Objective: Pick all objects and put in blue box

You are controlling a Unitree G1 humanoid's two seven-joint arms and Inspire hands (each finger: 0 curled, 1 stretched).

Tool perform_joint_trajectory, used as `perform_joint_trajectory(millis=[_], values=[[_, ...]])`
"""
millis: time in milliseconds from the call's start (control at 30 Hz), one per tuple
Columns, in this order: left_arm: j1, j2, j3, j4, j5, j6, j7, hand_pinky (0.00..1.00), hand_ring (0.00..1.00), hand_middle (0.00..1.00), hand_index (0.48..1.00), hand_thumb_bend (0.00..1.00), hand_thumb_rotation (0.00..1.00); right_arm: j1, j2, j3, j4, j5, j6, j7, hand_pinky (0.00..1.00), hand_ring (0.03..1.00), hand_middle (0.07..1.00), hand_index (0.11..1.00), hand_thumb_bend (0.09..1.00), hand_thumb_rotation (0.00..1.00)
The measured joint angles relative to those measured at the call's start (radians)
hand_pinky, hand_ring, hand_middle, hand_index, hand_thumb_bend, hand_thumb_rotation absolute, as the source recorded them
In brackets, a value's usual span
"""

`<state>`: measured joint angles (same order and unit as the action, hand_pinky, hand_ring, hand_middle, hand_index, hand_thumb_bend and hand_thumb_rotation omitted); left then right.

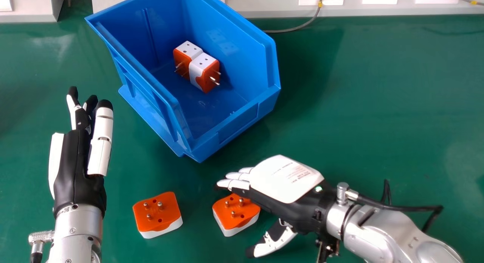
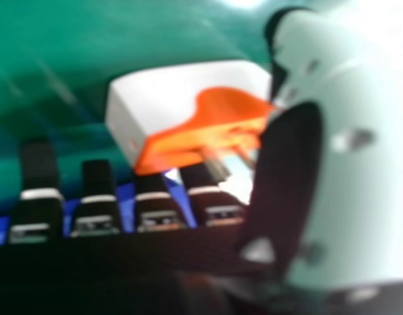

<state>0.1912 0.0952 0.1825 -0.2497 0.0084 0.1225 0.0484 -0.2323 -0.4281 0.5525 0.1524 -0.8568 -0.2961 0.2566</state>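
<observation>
Plug [image 1: 235, 210] lies on the box's [image 1: 242, 121] near side, the right hand [image 1: 281, 178] wide beside it, holding nothing — grasping seems the step; next, thumb and fingers should close, then lift.

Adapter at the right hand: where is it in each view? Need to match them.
Head view: orange-and-white adapter at lower middle, prongs up, partly covered by the right hand.
Right hand view: orange-and-white adapter near the middle, between the fingertips and the thumb.
Shared landmark: the right hand's thumb.
</observation>
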Motion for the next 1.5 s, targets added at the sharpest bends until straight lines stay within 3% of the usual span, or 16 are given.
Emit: perform_joint_trajectory(millis=[600,733,1200,1500], values=[[0.004,0.0,0.001,-0.011,-0.001,0.003,0.0,0.95,0.98,0.98,0.984,0.22,0.91,-0.143,0.032,0.074,0.147,-0.026,-0.041,-0.052,0.78,0.867,0.87,0.833,0.384,0.29],[0.003,0.0,0.001,-0.012,0.0,0.012,0.001,0.95,0.98,0.98,0.983,0.22,0.91,-0.154,0.032,0.088,0.167,-0.038,-0.05,-0.072,0.77,0.857,0.86,0.822,0.383,0.29],[0.001,0.001,0.004,-0.018,0.0,0.021,-0.001,0.95,0.97,0.98,0.983,0.23,0.92,-0.165,0.03,0.08,0.203,-0.002,-0.068,-0.08,0.76,0.846,0.848,0.814,0.359,0.22],[-0.001,0.001,0.01,-0.027,-0.001,0.029,-0.001,0.95,0.98,0.98,0.983,0.23,0.93,-0.136,0.02,0.076,0.154,-0.003,-0.036,-0.071,0.75,0.832,0.838,0.803,0.357,0.24]])
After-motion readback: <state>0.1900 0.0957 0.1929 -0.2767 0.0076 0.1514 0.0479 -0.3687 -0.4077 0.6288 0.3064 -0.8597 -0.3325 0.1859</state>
